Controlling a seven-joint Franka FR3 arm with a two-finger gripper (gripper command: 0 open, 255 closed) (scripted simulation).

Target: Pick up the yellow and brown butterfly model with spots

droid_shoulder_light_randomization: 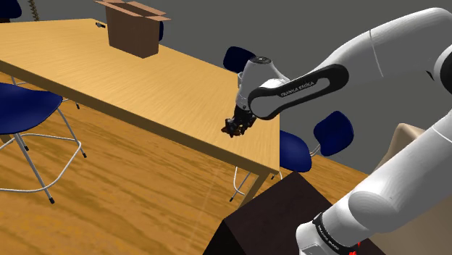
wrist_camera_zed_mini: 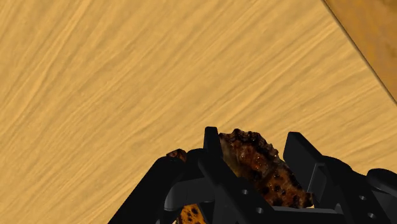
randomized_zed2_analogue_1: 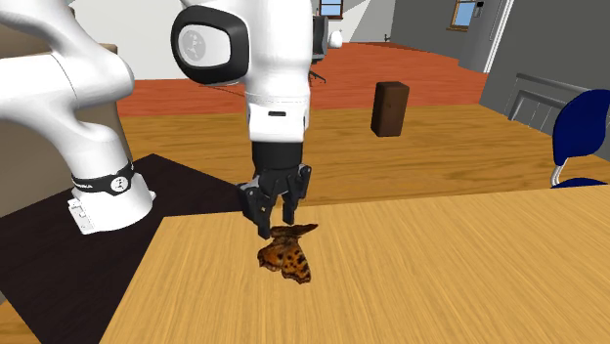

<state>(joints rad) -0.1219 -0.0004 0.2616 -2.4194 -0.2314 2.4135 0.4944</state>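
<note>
The black two-finger end effector (wrist_camera_zed_mini: 253, 141) clasps the spotted yellow-and-brown butterfly model (wrist_camera_zed_mini: 261, 167) between its fingers, by the light wooden table (randomized_zed2_analogue_1: 450, 274) edge nearest the dark stand (randomized_zed2_analogue_1: 59, 264). The grasp looks made; next comes a straight, steady lift.

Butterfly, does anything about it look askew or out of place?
Yes: the butterfly sits tilted, its wings bunched upright rather than flat, between the jaws of the gripper, close to the table edge.

Wood-grain table (droid_shoulder_light_randomization: 87, 65) with brown box (droid_shoulder_light_randomization: 134, 32); blue chairs (droid_shoulder_light_randomization: 22, 109); wooden floor (droid_shoulder_light_randomization: 130, 195); grey wall (droid_shoulder_light_randomization: 290, 29).
</note>
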